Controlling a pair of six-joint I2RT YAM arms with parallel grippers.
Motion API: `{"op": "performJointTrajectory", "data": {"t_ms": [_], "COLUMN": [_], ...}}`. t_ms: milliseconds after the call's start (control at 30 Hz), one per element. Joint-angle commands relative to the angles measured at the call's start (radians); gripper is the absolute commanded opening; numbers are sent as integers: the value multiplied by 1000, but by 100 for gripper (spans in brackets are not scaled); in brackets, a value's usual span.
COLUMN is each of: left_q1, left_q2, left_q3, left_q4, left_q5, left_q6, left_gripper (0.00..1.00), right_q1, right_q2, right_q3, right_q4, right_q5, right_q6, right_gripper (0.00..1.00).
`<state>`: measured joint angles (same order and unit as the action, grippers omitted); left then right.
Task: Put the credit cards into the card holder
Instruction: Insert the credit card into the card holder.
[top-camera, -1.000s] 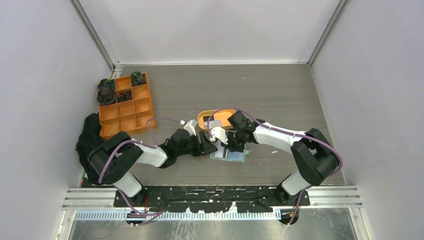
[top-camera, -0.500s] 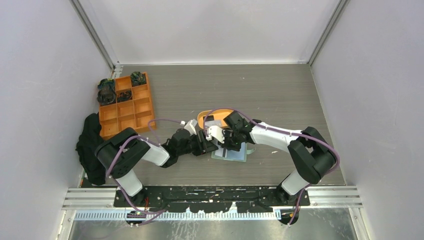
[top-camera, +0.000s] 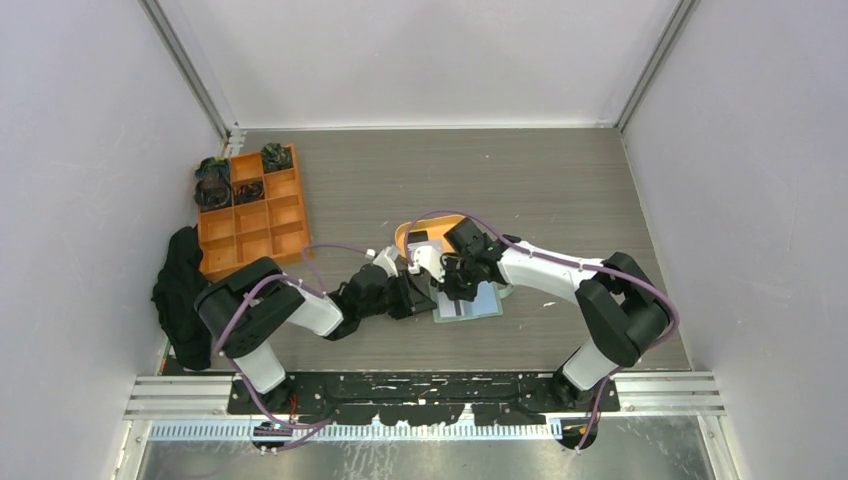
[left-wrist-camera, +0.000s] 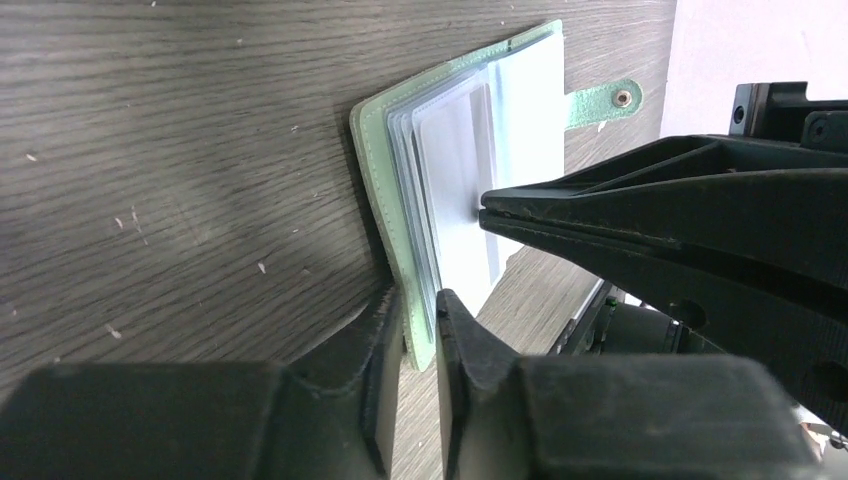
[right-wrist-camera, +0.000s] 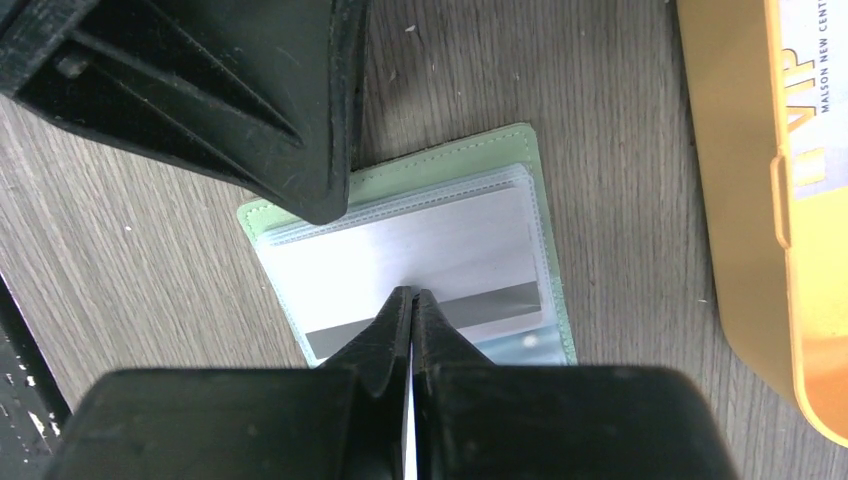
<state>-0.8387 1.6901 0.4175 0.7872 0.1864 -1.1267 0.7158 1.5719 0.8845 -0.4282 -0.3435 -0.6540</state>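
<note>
The sage-green card holder (top-camera: 470, 304) lies open on the table, its clear sleeves up. A white credit card (right-wrist-camera: 440, 245) with a grey stripe sits in the top sleeve. My right gripper (right-wrist-camera: 412, 293) is shut, and its tips press down on that card. My left gripper (left-wrist-camera: 420, 302) is shut on the card holder's (left-wrist-camera: 376, 170) near edge, one jaw under the green cover and the other on the sleeves. In the top view the left gripper (top-camera: 424, 296) and right gripper (top-camera: 461, 291) meet over the holder. Another card (right-wrist-camera: 812, 95) lies in the orange tray.
The orange oval tray (top-camera: 432, 234) stands just behind the card holder, close to the right wrist. An orange grid organiser (top-camera: 250, 212) with dark items sits at the back left. A black cloth (top-camera: 180, 290) lies by the left wall.
My left gripper has narrowed its jaws onto the card holder's edge and crept right. The right gripper moved slightly left, still shut, and the holder turned a little.
</note>
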Motion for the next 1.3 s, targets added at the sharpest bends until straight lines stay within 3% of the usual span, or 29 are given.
{"op": "performJointTrajectory", "data": {"t_ms": [0, 233, 400, 500, 700, 800, 1000, 1100, 1267], "left_q1": [-7, -7, -7, -7, -8, -8, -7, -7, -10], "left_q2": [-57, -67, -39, -59, -183, -193, -147, -212, -471], "left_q3": [27, 32, 32, 21, 23, 5, -30, -78, -82], "left_q4": [-7, -40, 26, -11, -240, -195, -41, 0, -255], "left_q5": [-31, -52, -43, -57, -127, -111, -77, -123, -179], "left_q6": [1, 18, 12, 32, 121, 148, 151, 197, 345], "left_gripper": [17, 1, 1, 12, 40, 49, 54, 54, 56], "right_q1": [-16, -127, -230, -250, -250, -250, -229, -226, -227], "right_q2": [-4, -125, -194, -189, -81, -49, -46, -66, -206], "right_q3": [53, 53, 31, 24, 50, 61, 67, 84, 46], "right_q4": [-16, -61, -79, -123, -218, -237, -239, -256, -203], "right_q5": [-45, -214, -299, -269, -154, -159, -192, -224, -296], "right_q6": [27, 60, 109, 59, -31, -48, -36, -35, -60], "right_gripper": [5, 12, 20, 20, 18, 18, 18, 18, 18]}}
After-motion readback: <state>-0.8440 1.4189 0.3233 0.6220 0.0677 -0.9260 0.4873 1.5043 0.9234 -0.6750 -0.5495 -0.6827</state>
